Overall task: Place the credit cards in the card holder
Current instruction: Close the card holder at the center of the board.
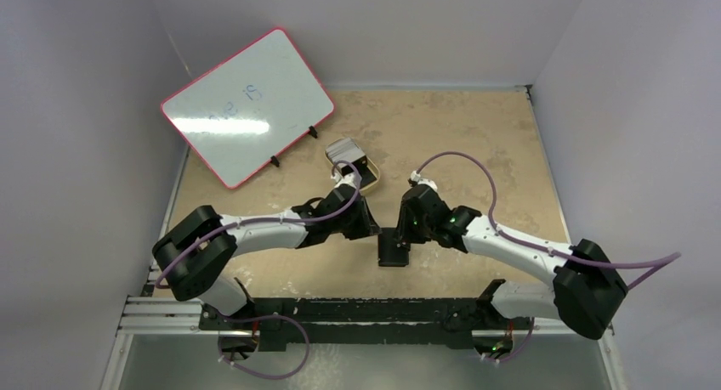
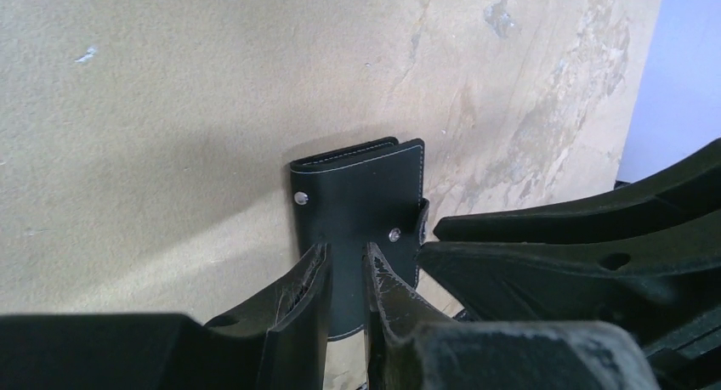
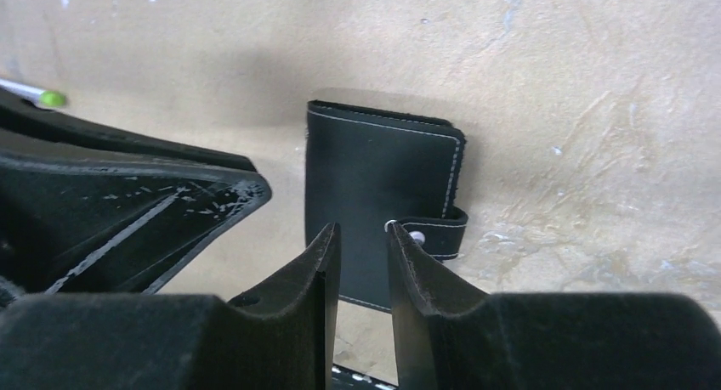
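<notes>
Narrowly parted, empty, my left claw (image 2: pixel 349 292) and right claw (image 3: pixel 364 271) meet over the closed card holder (image 2: pixel 361 195), lengthwise ahead.

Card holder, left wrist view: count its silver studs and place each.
2: upper stud near the card holder's left edge; lower stud near its right edge, above the left fingers. Others may be hidden.

Pale walls (image 1: pixel 85 67), tan mottled tabletop (image 1: pixel 476 135)
</notes>
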`<state>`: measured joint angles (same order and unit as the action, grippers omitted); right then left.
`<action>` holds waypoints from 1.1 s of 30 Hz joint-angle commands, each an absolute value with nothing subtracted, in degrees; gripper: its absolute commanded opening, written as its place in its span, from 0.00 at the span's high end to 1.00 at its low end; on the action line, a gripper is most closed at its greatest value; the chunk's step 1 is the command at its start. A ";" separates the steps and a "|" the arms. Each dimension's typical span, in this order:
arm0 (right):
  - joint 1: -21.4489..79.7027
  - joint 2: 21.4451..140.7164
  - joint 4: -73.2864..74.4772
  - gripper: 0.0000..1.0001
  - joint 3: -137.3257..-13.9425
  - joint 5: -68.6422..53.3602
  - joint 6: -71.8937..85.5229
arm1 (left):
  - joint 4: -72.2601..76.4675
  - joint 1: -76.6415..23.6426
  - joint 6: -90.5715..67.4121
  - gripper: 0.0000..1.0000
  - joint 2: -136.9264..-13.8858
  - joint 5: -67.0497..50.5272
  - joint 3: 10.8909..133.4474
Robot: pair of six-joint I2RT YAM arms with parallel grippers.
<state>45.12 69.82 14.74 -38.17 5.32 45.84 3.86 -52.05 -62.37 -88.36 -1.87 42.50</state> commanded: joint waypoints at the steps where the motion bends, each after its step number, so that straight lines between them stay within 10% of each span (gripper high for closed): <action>1: 45.91 70.69 19.37 0.71 -41.73 11.82 47.87 | 2.32 -52.29 -61.82 0.81 -87.53 0.38 42.07; 23: 47.63 75.32 22.15 0.89 -43.51 13.10 48.38 | 4.67 -52.28 -61.79 0.81 -90.08 -1.73 40.60; 33: 49.51 77.90 24.87 0.74 -45.67 14.87 49.71 | 4.75 -52.29 -61.64 0.81 -89.98 -1.75 40.50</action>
<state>48.29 77.10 22.46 -42.41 11.64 48.05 2.50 -52.16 -62.35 -90.15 -1.32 41.23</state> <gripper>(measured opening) 0.246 0.185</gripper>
